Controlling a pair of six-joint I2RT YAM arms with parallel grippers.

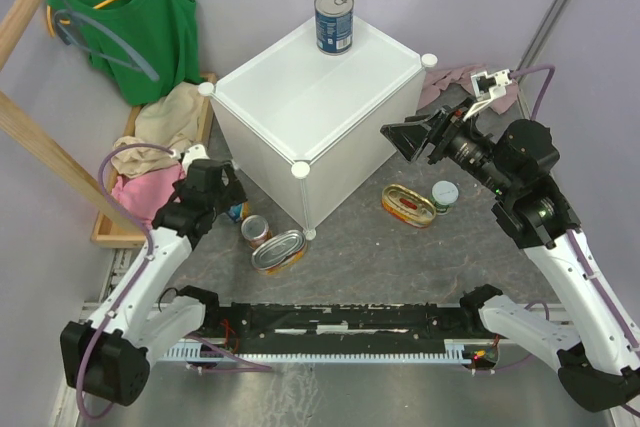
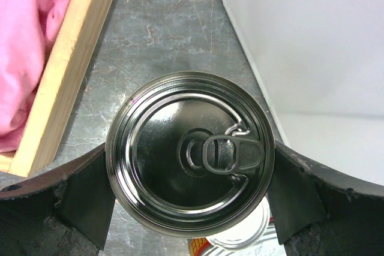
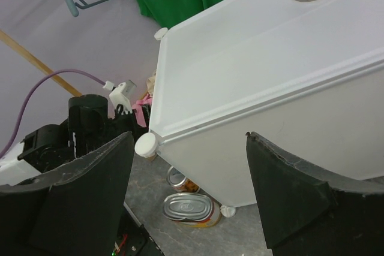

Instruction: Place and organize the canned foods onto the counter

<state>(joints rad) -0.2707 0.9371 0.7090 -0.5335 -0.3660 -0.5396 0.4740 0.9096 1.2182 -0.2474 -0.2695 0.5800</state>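
Observation:
The white cube counter [image 1: 310, 97] stands mid-table with one tall blue-labelled can [image 1: 334, 21] upright on its far corner. My left gripper [image 1: 230, 205] is at the counter's left foot, shut on the second tall can [image 2: 191, 154], fingers [image 2: 84, 199] pressing both sides of its pull-tab lid. An orange-red small can [image 1: 256, 231] and an oval tin [image 1: 279, 251] lie just in front. Another oval tin [image 1: 408, 205] and the green-white can [image 1: 445, 195] sit right of the counter. My right gripper [image 1: 405, 137] hangs open and empty above them, facing the counter [image 3: 258, 46].
A wooden rack [image 1: 40, 147] with a green top [image 1: 140, 22] stands at the left. Its wooden tray [image 2: 66, 70] holds pink cloth [image 2: 24, 40] close beside my left gripper. A pinkish cloth [image 1: 455, 82] lies behind the counter's right corner.

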